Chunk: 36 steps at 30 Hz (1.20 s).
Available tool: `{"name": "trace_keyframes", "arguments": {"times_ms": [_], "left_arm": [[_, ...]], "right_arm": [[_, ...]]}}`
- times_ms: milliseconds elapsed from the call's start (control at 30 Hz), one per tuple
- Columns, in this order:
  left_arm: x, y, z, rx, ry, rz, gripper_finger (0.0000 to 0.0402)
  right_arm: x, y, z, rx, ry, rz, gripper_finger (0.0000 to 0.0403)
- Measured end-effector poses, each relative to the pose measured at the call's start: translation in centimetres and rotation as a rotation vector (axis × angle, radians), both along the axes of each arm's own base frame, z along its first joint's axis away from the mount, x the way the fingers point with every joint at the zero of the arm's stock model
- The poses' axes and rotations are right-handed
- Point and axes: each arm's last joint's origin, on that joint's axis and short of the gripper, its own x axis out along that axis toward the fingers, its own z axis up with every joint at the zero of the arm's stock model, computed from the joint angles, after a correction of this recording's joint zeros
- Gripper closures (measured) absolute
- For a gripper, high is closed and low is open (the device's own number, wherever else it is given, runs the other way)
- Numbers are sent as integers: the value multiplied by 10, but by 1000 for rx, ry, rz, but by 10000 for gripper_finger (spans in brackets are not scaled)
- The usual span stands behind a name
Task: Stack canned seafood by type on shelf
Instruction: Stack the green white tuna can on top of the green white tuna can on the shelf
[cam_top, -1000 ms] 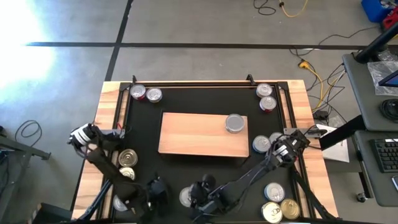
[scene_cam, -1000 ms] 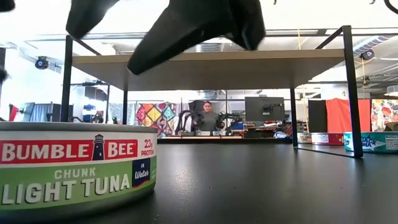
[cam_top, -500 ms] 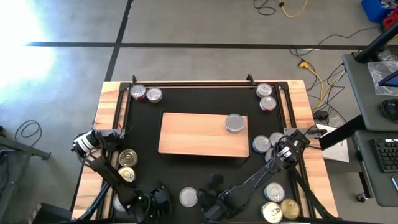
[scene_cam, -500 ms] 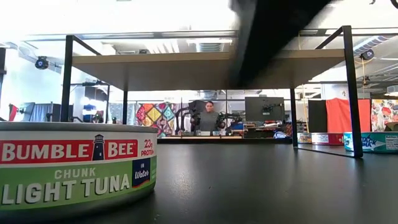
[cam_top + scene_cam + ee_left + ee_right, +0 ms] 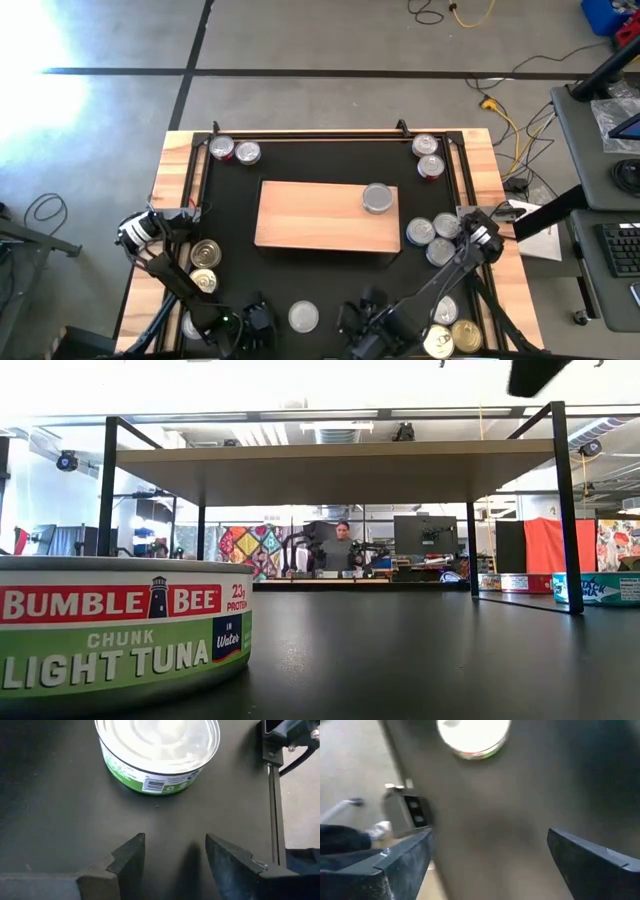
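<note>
My right pincer (image 5: 487,857) hangs spread wide over the black mat (image 5: 330,275) with nothing between its fingers; the wrist view shows bare mat in the gap. Ahead of it, well apart, sits a green-labelled tuna tin (image 5: 473,737), lid up. In the overhead view that pincer (image 5: 372,312) is low at the near edge of the counter (image 5: 172,160), and the same tin (image 5: 303,317) lies just to its left, standing free on the mat.

My left pincer (image 5: 175,855) is half spread and empty too, pointed at that tin (image 5: 157,752) from the other side, near but not touching. I judge the tin has been set between the two arms so either can take it.

Further out from the right pincer, the shelf (image 5: 320,215) stands mid-mat with a single silver tin (image 5: 378,198) near its right end, probably the seed of one stack. Beyond the shelf, loose tins wait in clusters: a pair (image 5: 233,151) at the far left corner, a pair (image 5: 427,155) at the far right, a group (image 5: 432,235) beside the shelf's right end, gold-lidded ones (image 5: 204,262) near the left arm, more (image 5: 448,330) beside the right arm. Most of the sorting looks undone.
</note>
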Motion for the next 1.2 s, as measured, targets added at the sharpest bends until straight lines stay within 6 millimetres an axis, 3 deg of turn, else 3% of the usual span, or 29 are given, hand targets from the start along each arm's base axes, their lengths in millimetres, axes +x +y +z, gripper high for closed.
{"name": "trace_keyframes", "arguments": {"times_ms": [233,633,733,1033,1200], "left_arm": [[0,-1,0,-38,5,20,209],[1,-1,1,-56,6,35,209],[3,0,1,-55,-8,51,209],[14,5,3,-104,-17,71,209],[24,13,3,-96,-27,111,209]], "right_arm": [[16,17,-20,162,-220,90,9],[25,22,0,257,-304,102,9],[25,18,-3,213,-288,97,8],[8,-21,-33,-80,55,79,3],[16,-21,-47,-269,-117,246,3]]}}
